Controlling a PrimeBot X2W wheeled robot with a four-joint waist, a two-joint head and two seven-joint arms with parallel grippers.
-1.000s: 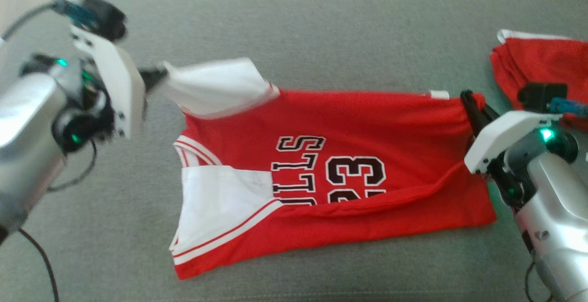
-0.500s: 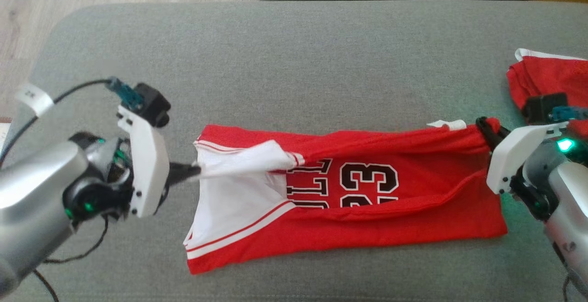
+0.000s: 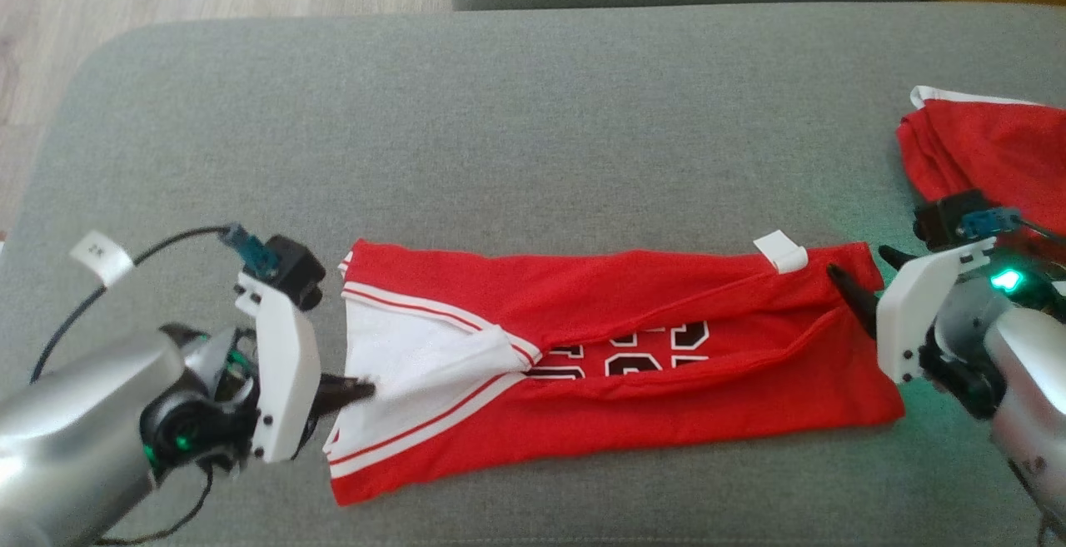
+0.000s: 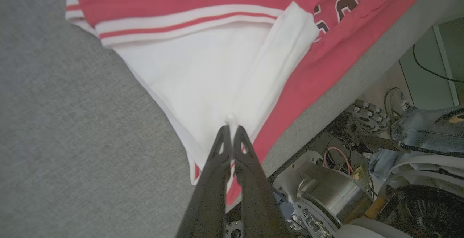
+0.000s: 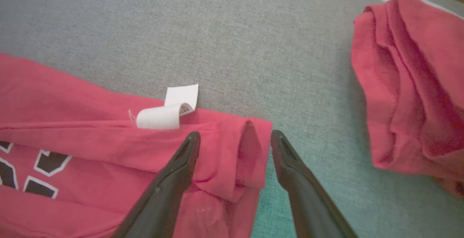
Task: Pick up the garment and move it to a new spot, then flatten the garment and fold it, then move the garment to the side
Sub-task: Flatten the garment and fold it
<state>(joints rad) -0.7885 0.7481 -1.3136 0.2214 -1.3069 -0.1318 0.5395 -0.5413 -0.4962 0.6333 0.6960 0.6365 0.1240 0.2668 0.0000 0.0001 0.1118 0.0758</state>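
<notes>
Left end effector (image 3: pixel 362 387), 8 o'clock, pinching white panel of garment (image 3: pixel 633 414); right end effector (image 5: pixel 235 134), 3 o'clock, spread wide astride red corner. Chest print partly covered, tag (image 3: pixel 780 250) unreadable.

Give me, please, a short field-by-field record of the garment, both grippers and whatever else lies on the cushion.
surface: grey cushion
garment: red jersey, lying folded lengthwise, number partly hidden
left gripper: shut on the jersey's white fabric
right gripper: open, fingers either side of the jersey's red corner
label: white tag at the jersey's far edge
other item: second red garment, apart, at the right
</notes>
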